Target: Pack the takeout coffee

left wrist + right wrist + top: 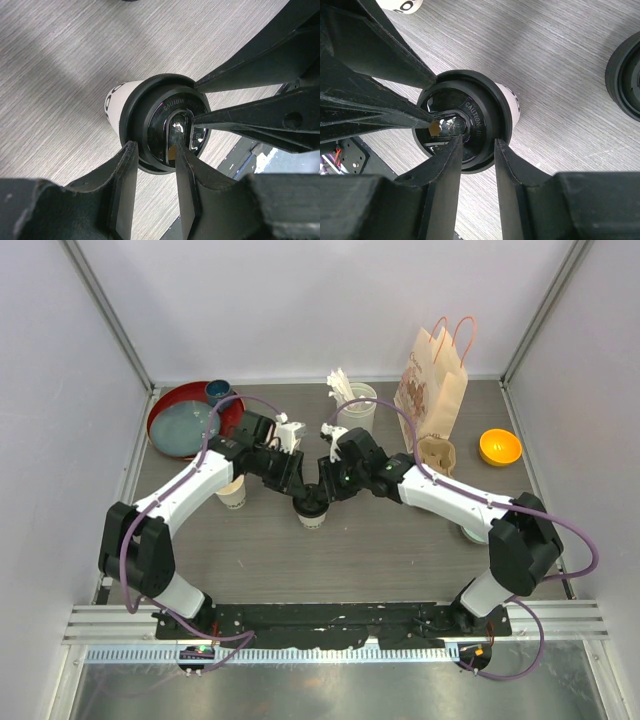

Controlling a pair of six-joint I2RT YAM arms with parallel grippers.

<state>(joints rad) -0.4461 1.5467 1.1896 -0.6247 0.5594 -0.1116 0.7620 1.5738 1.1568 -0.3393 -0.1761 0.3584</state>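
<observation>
capping looks nearly done: the left gripper (pixel 155 150) and right gripper (pixel 478 145) both straddle the rim of the round black plastic lid (pixel 150 100) on a small white paper cup (pixel 117 100), well left of the tan pulp carrier (pixel 437 453), jaws narrow, grip unclear; next, i'd say, let go and carry it across.

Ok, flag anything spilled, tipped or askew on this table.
Nothing looks spilled or tipped. The lidded cup stands upright, and its black lid sits flat as far as shows. The one loose end is that the second cup stands open, while a spare lid lies apart from it.
</observation>
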